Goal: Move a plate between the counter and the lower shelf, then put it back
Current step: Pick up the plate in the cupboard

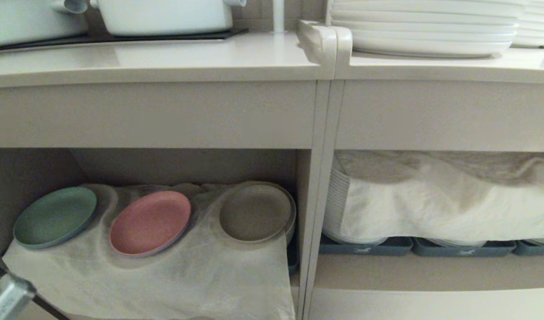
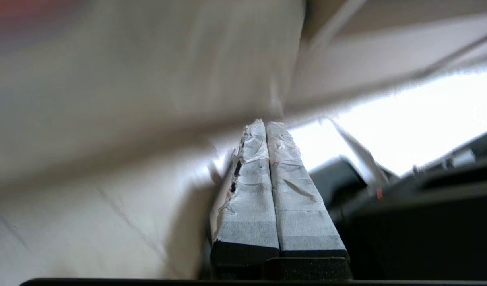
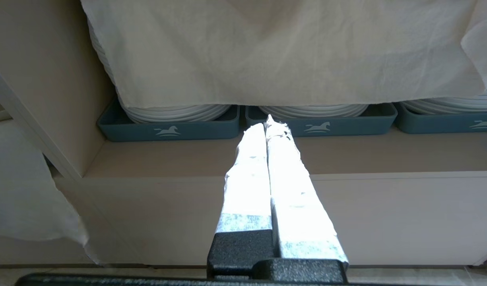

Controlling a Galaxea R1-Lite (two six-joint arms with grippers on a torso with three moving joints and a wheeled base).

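The cream plate [image 1: 255, 212] rests on the white cloth [image 1: 200, 266] at the right end of the lower shelf [image 1: 187, 162], beside a pink plate [image 1: 150, 222] and a green plate [image 1: 55, 216]. Above them runs the beige counter [image 1: 165, 60]. My left gripper [image 2: 266, 123] is shut with nothing between its taped fingers; in the head view it shows at the bottom left corner [image 1: 9, 297], below and left of the green plate and well away from the cream plate. My right gripper [image 3: 267, 121] is shut and empty, pointing at the neighbouring compartment.
White pots [image 1: 165, 15] stand on the black hob panel [image 1: 121, 38]. A stack of large white plates [image 1: 425, 26] sits on the right top. The right compartment holds grey-blue trays [image 3: 169, 129] of white plates under a cloth [image 3: 287, 51]. A vertical divider [image 1: 314, 200] separates the compartments.
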